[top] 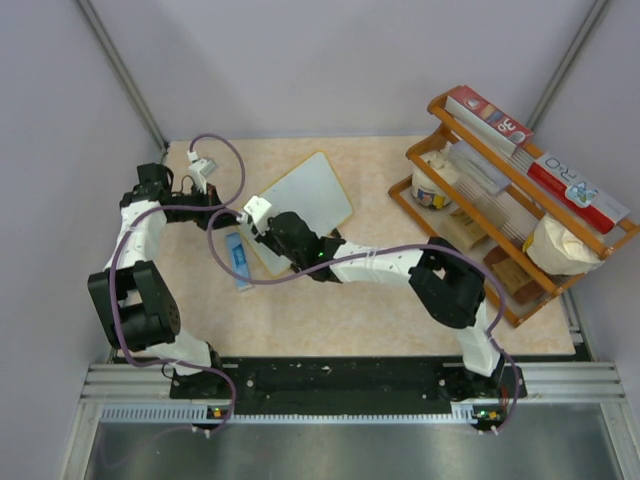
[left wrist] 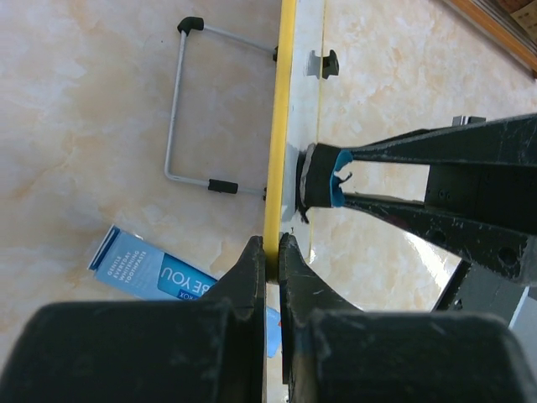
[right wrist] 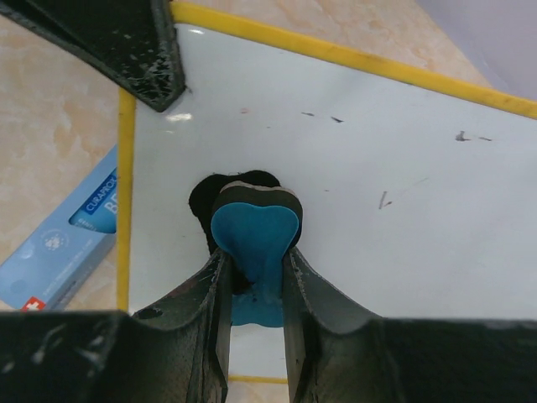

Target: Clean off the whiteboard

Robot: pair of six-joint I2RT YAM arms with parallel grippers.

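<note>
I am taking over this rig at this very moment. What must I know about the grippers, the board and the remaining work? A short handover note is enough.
Left gripper: shut on the yellow frame edge of the small white whiteboard, holding it.
Right gripper: shut on the small blue-and-black eraser block, which is pressed to the board face near the framed edge.
Narrow blue cardboard box: lies beside the board, not held.
Done: most of the face looks clean.
Left: a few small dark marks on the face beyond the eraser, not yet wiped.
</note>
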